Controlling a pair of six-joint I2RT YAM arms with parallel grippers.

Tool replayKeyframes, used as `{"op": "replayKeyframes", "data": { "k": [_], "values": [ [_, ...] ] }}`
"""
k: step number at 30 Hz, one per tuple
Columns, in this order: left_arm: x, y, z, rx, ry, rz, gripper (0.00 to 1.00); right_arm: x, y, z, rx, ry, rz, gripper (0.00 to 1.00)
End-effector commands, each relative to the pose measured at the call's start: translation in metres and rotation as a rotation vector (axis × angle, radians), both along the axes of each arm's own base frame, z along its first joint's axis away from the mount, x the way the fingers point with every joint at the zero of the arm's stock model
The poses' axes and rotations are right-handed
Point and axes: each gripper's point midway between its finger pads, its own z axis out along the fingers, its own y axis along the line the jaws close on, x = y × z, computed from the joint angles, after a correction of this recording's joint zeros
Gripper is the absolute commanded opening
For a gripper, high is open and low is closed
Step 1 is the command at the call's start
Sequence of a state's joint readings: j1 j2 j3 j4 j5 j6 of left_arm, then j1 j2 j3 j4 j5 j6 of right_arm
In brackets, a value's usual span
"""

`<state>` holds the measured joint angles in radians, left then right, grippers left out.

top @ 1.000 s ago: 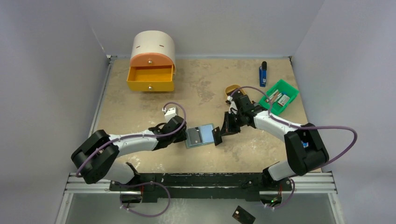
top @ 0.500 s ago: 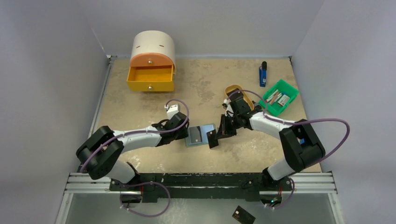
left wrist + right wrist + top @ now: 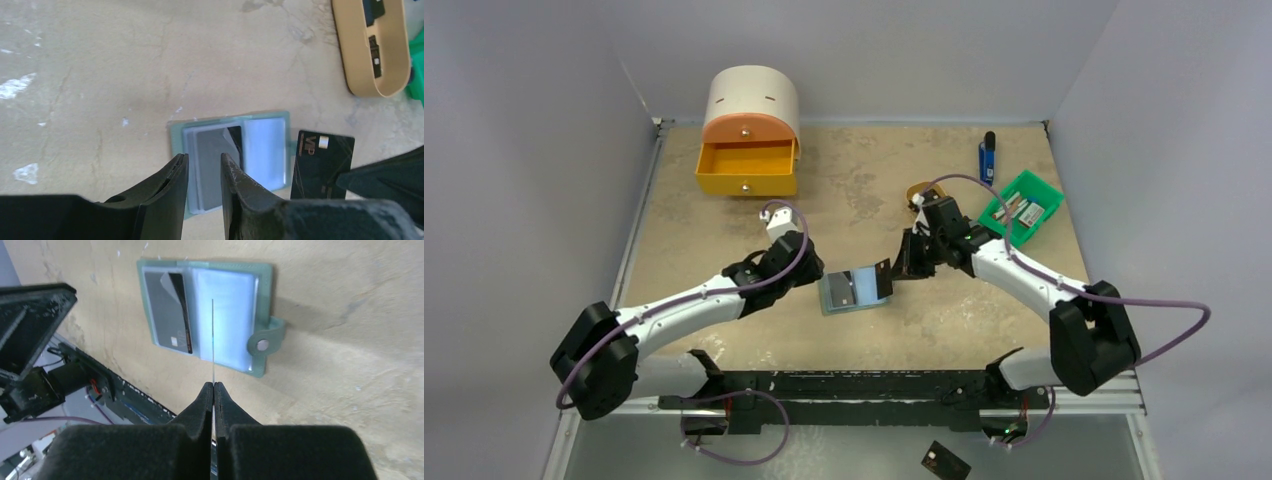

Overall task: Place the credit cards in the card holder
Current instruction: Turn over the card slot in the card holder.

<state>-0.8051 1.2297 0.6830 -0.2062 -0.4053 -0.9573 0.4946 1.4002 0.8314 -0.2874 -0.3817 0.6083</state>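
Three cards, one card holder, two grippers.
The open card holder (image 3: 262, 145) lies mid-table (image 3: 724, 220). The right gripper (image 3: 213, 386) squeezes the first card (image 3: 322, 165) at its 3 o'clock; the second card (image 3: 182, 315) sits inside; the third card (image 3: 946, 461) lies off-table at 6 o'clock. The left gripper (image 3: 202, 161), slightly open and empty, is at 9 o'clock.

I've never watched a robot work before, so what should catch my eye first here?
Mid-table lies an open card holder. The right gripper pinches a black credit card at the holder's edge, while the left gripper hangs open over it. At the back left, an orange drawer box stands open.
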Motion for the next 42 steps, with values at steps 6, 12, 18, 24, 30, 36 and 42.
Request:
{"op": "replayKeyframes", "data": {
  "k": [6, 12, 18, 24, 30, 36, 42],
  "values": [
    [0.008, -0.056, 0.018, -0.212, 0.001, -0.124, 0.29, 0.008, -0.023, -0.005, -0.064, 0.0, -0.004, 0.0],
    [0.011, -0.069, 0.014, -0.243, 0.008, -0.151, 0.29, 0.002, -0.016, -0.011, -0.029, 0.029, 0.058, 0.0],
    [0.009, -0.07, -0.002, -0.235, 0.042, -0.149, 0.29, -0.008, -0.018, -0.027, -0.042, 0.086, 0.072, 0.0],
    [0.006, -0.069, -0.016, -0.228, 0.068, -0.147, 0.28, -0.016, -0.021, -0.036, -0.047, 0.107, 0.08, 0.0],
    [0.004, -0.068, -0.021, -0.214, 0.08, -0.148, 0.28, -0.018, -0.022, -0.04, -0.053, 0.118, 0.078, 0.0],
    [0.003, -0.066, -0.025, -0.208, 0.086, -0.145, 0.28, -0.015, -0.015, -0.04, -0.016, 0.101, 0.103, 0.0],
    [0.002, -0.066, -0.024, -0.211, 0.088, -0.147, 0.28, -0.008, 0.0, -0.029, 0.077, 0.071, 0.113, 0.0]
  ]
}}
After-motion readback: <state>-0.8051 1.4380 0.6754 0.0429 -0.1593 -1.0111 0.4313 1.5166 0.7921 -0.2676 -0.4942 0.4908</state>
